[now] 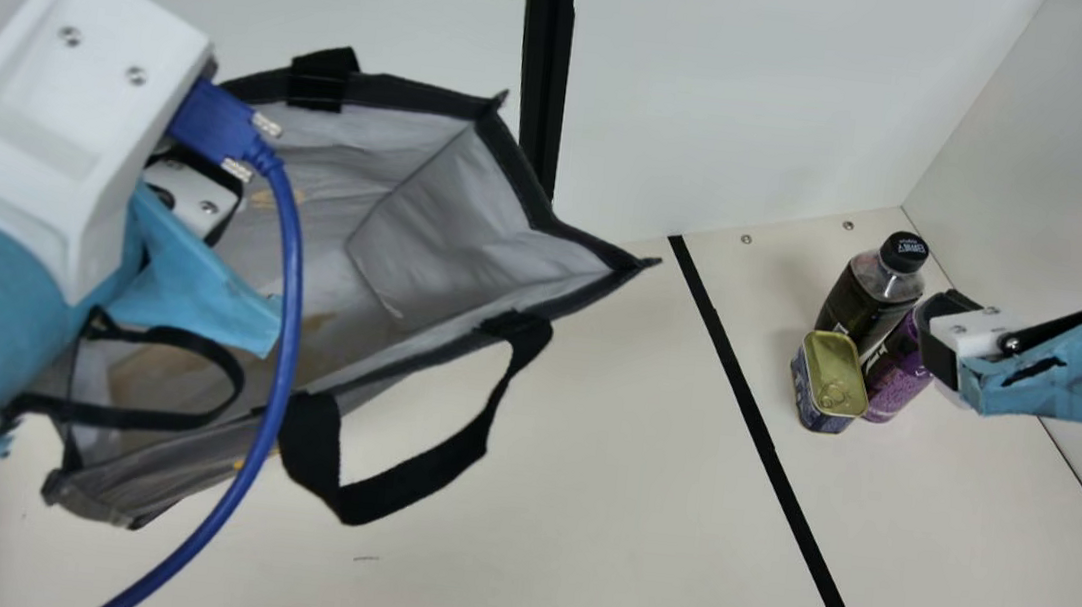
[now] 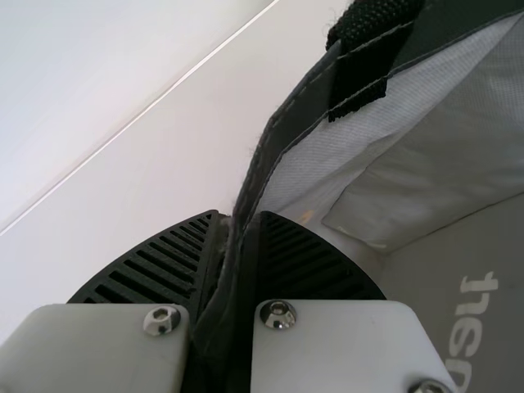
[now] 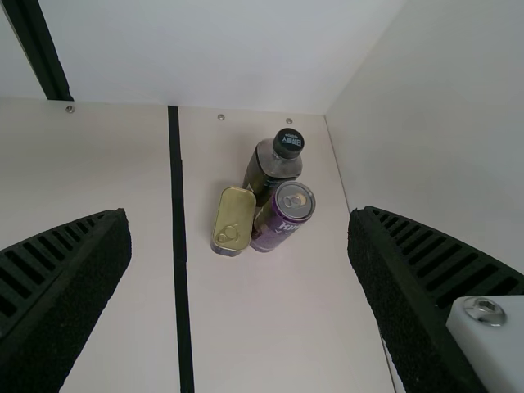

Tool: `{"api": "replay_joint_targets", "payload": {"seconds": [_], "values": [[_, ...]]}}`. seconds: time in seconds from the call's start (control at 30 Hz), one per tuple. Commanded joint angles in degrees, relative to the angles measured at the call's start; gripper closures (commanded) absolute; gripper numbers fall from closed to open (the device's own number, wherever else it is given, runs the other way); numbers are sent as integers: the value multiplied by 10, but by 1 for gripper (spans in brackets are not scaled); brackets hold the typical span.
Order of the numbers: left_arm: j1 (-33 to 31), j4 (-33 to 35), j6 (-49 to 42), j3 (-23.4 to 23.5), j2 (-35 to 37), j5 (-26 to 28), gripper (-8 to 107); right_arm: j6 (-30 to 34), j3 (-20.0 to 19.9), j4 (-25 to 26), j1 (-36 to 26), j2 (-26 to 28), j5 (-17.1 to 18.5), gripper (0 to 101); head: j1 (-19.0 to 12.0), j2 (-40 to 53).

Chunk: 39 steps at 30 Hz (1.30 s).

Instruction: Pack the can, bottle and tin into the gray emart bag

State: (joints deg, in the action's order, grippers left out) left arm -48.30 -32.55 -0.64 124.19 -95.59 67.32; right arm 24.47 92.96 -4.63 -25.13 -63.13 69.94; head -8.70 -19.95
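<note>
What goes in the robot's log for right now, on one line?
left gripper: jaws shut on bag rim | right gripper: jaws open | can, bottle, tin: together on table, unpacked | bag: mouth open

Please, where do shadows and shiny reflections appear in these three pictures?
Main view: soft, faint shadow on the table beside the black-capped bottle; dull gloss on the tin's gold lid. Left wrist view: small glints on the metal screws. Right wrist view: pale highlights on the purple can's top.
</note>
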Motion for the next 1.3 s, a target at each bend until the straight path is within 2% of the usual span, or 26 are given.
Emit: {"api": "replay_joint_targets", "payload": {"seconds": [0.0,0.37,0.6,0.97,1.27], "values": [[-4,-49,33,-43,17,-2,89,0,0,0,0,0,0,10,-13,0],[-48,-210,170,-190,85,18,89,0,0,0,0,0,0,10,-13,0],[-64,-268,251,-291,118,26,89,0,0,0,0,0,0,10,-13,0],[-71,-290,340,-410,145,26,89,0,0,0,0,0,0,10,-13,0],[-91,-275,395,-465,144,26,89,0,0,0,0,0,0,10,-13,0]]}}
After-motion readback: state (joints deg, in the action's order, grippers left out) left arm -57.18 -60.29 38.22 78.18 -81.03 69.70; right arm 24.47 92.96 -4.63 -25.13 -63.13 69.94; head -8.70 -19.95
